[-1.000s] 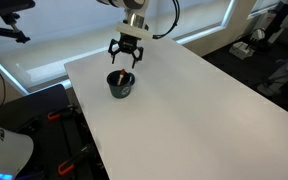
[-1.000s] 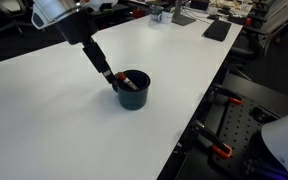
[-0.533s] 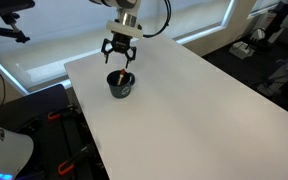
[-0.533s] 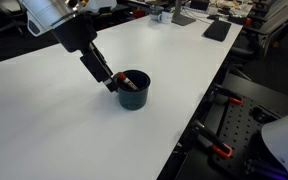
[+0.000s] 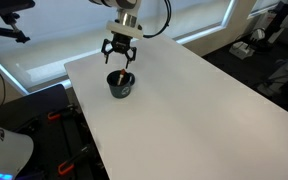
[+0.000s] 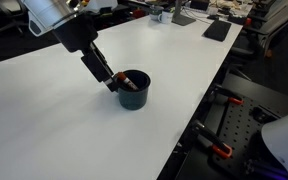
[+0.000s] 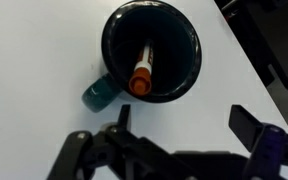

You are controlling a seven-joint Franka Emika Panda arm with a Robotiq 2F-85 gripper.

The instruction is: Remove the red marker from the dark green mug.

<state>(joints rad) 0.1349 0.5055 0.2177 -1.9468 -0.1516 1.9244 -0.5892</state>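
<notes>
1. White tabletop [image 5: 184,100] in a workroom, with bright window blinds behind it in an exterior view; we count one dark green mug, one marker and one gripper on the scene.
2. We see the dark green mug [image 7: 149,50] standing upright near one end of the table, squat and almost black inside, its side handle [image 7: 97,93] showing teal in the wrist view.
3. We find the red marker [image 7: 142,72] inside the mug, leaning with its bright orange-red end up against the rim on the handle side.
4. We see the gripper [image 5: 120,62] poised just above the mug, jaws spread wide and clamped on nothing, the marker lying between them in the wrist view.
</notes>
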